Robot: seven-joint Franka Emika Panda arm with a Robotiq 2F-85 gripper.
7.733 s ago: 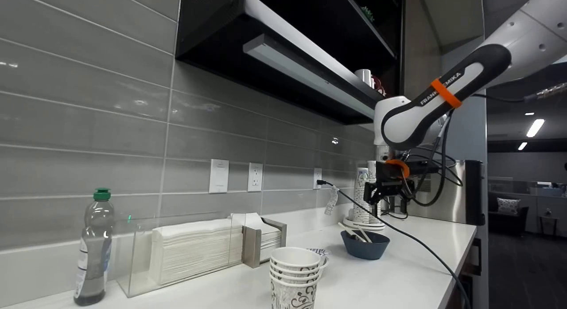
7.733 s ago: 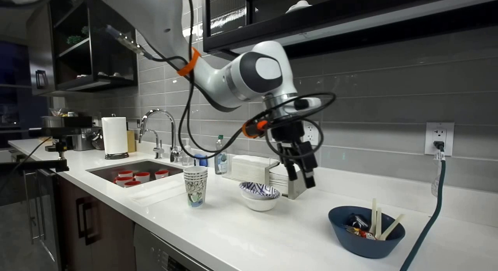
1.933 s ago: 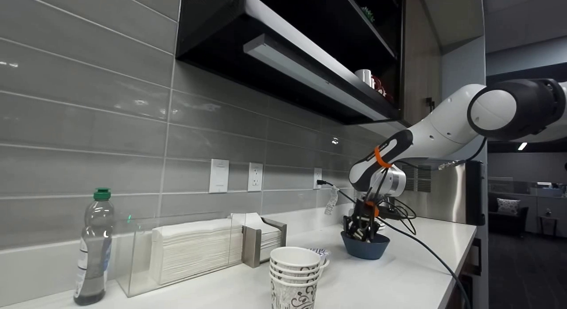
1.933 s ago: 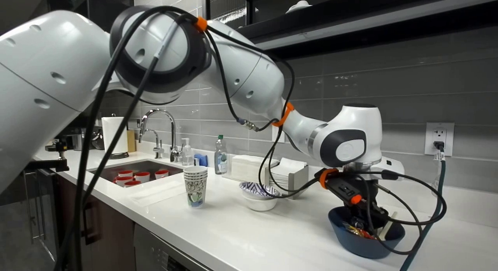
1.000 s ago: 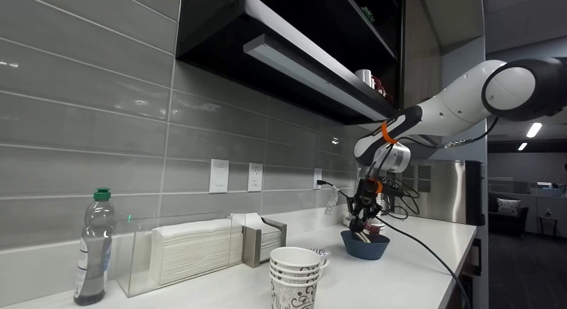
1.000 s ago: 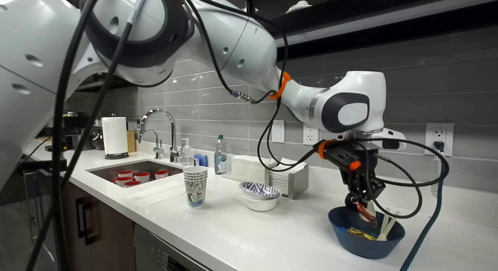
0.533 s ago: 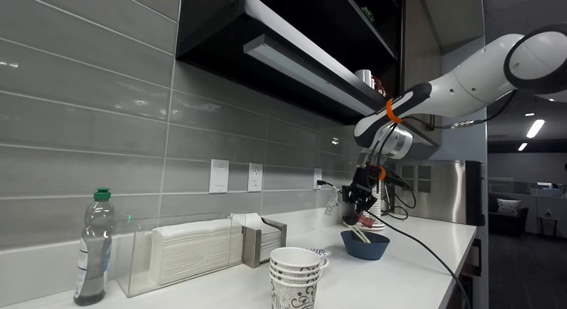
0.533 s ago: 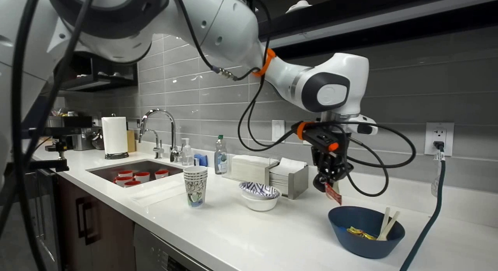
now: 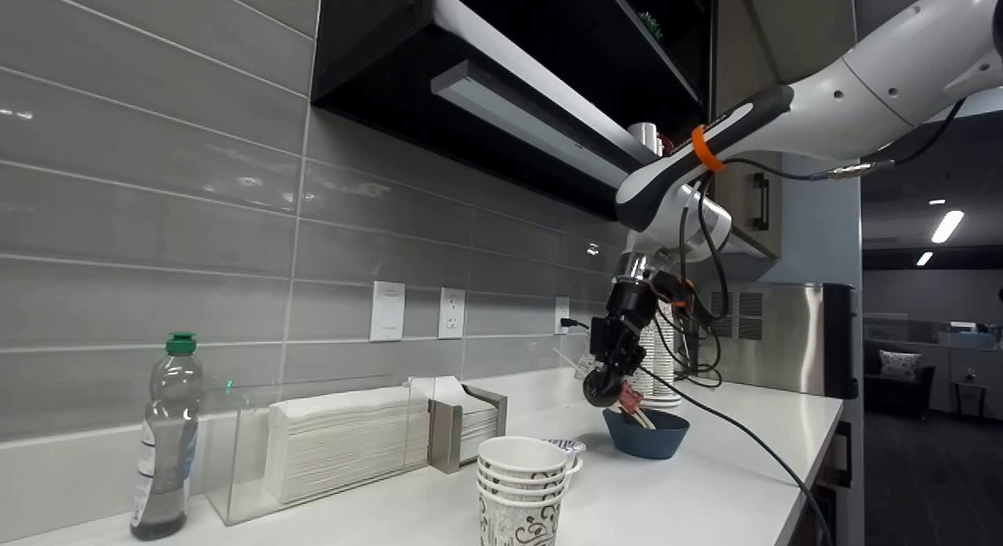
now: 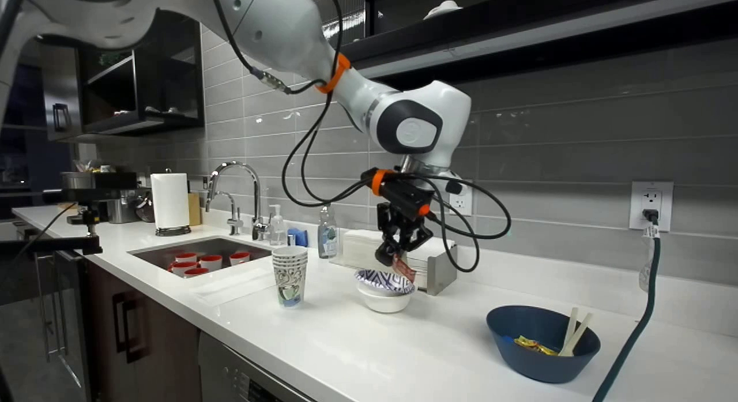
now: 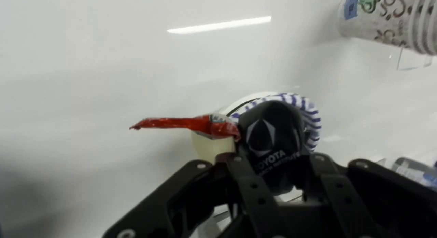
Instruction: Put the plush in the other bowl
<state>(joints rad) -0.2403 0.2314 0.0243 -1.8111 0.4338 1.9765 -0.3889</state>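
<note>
My gripper is shut on the plush, a black rounded thing with a Toyota mark, gripped from both sides. Against its left side in the wrist view cling a red candy wrapper and a pale utensil. In an exterior view the plush hangs just above the patterned purple-and-white bowl, which rests in a white bowl. The wrist view shows the patterned bowl partly hidden behind the plush. A dark blue bowl holds two pale utensils and a yellow wrapper.
Stacked paper cups stand beside the bowls. Behind them are a napkin holder and a soap bottle. A power cable runs past the blue bowl. The black cabinet overhangs the counter.
My gripper has lifted the plush out of the blue bowl and carried it across to the patterned bowl. The red wrapper and one pale utensil have come along with it.
</note>
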